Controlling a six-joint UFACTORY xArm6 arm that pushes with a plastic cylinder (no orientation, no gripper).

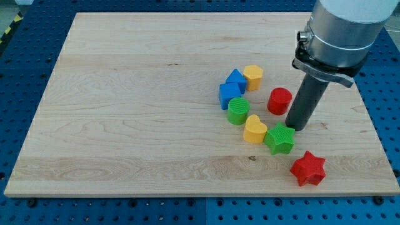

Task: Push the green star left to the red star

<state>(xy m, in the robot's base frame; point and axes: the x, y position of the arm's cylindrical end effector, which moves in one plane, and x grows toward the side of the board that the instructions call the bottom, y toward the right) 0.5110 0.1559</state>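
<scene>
The green star lies on the wooden board right of the board's middle, toward the view's bottom. The red star lies just below and to the right of it, a small gap apart. My tip stands at the green star's upper right edge, touching or nearly touching it. The dark rod rises from there to the grey arm at the view's top right.
A yellow heart touches the green star's left side. Above it are a green cylinder, a blue block, a second blue block, a yellow block and a red cylinder. The board's right edge is close.
</scene>
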